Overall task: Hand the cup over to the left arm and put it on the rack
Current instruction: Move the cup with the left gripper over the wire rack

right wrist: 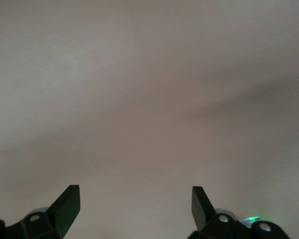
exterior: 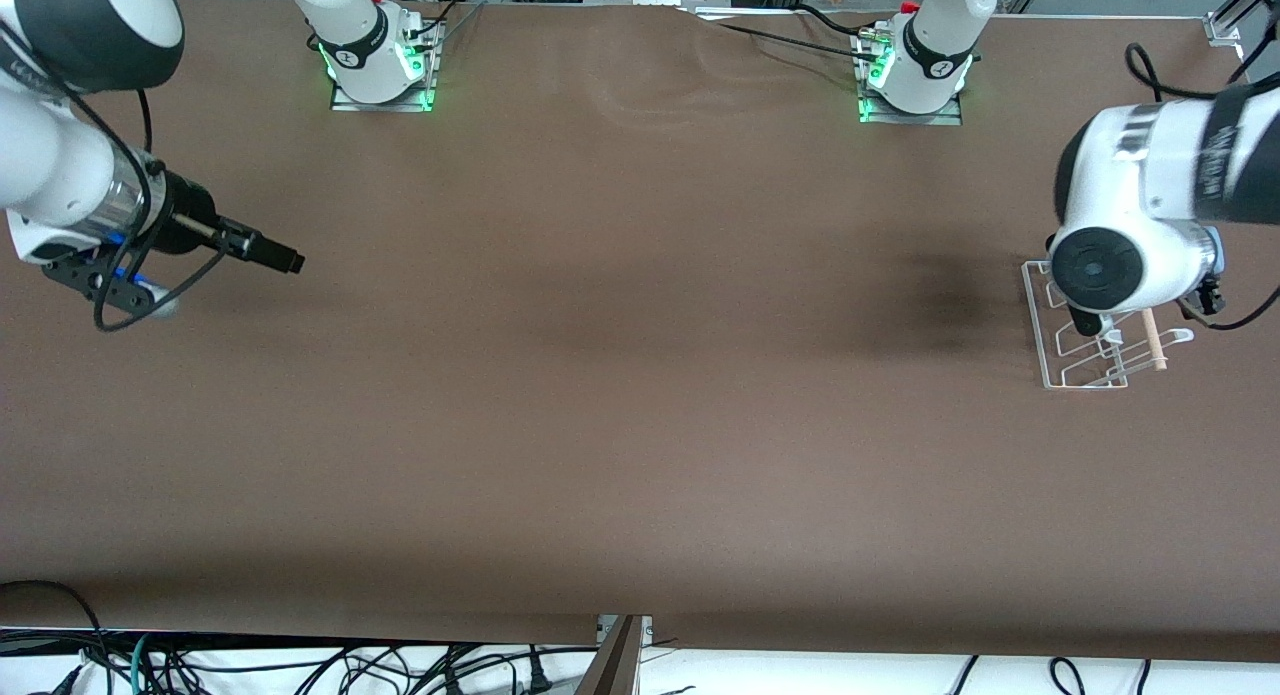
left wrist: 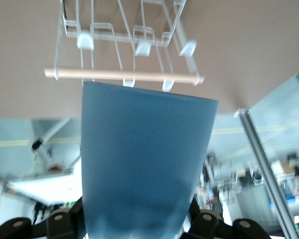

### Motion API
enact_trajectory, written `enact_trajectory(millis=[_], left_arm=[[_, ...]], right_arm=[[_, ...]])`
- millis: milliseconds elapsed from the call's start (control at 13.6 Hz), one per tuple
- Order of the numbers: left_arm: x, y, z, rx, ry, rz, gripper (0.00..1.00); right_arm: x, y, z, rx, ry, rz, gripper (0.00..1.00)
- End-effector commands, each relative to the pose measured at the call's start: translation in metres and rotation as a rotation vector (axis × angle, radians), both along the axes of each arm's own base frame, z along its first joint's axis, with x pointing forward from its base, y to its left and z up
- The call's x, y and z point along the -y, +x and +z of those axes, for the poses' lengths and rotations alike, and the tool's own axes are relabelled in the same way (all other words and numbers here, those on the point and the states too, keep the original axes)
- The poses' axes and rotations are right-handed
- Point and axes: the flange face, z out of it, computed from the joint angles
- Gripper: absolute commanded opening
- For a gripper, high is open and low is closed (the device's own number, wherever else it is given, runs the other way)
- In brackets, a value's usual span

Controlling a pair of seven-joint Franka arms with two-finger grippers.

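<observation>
Light-blue plastic cup (left wrist: 144, 169) sits clamped in the left gripper (left wrist: 139, 226), hanging over the white wire rack (exterior: 1085, 360) at the left arm's end of the table. Biggest risk imo: it catches a peg or the wooden dowel (left wrist: 124, 75) and tips off. Can't see inside the cup. Right gripper (right wrist: 135, 201) waits spread open, empty, over its own table edge.

Rack (exterior: 1075, 375) partly hidden under left arm (exterior: 1140, 215)
</observation>
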Motion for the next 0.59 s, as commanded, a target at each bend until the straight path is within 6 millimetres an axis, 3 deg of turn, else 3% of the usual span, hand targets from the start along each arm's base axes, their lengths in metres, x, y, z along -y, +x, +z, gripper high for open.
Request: enact_trajectory(millis=[0, 147, 221, 515], left_arm=[[0.008, -0.037, -0.025, -0.015, 0.163, -0.069, 0.12], [0.030, -0.076, -0.057, -0.003, 0.268, -0.151, 0.12], [0.033, -0.092, -0.067, 0.005, 0.308, -0.172, 0.12], [0.033, -0.131, -0.101, 0.090, 0.403, -0.184, 0.12]], right_arm=[[0.007, -0.026, -0.002, 0.032, -0.067, 0.067, 0.99], [0.013, -0.030, 0.003, 0.045, -0.097, 0.119, 0.99], [0.014, -0.032, 0.002, 0.038, -0.124, 0.145, 0.99], [0.059, -0.034, 0.012, 0.049, -0.127, 0.257, 0.99]])
